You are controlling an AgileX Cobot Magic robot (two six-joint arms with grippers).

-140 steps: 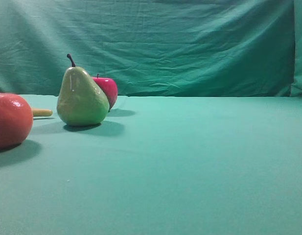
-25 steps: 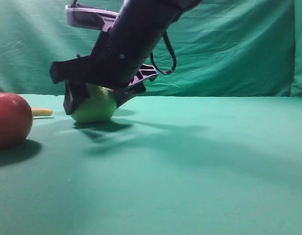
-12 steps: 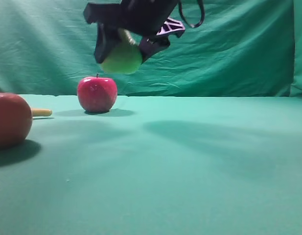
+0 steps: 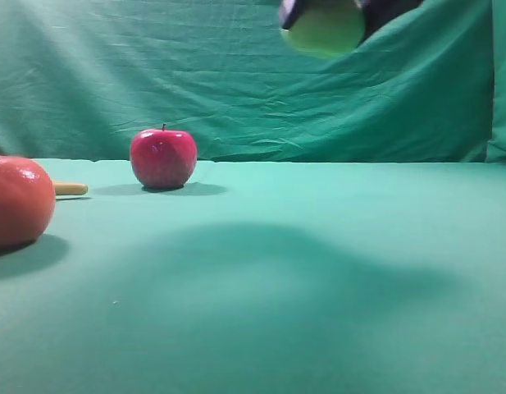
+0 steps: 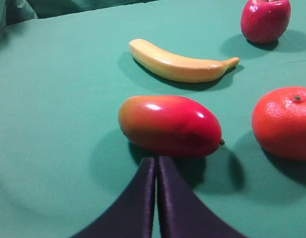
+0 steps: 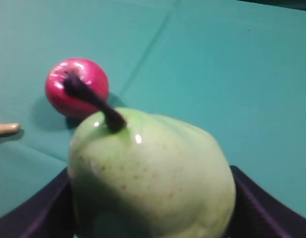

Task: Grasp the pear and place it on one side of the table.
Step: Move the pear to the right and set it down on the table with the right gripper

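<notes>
We've got the right gripper clamped around the pear, high above the table; glossy, rigid skin looks slippery, so we'd grip its wide belly.

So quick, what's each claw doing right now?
Left gripper: shut, holding nothing.
Right gripper: shut on the pear, lifted high above the table.
</notes>
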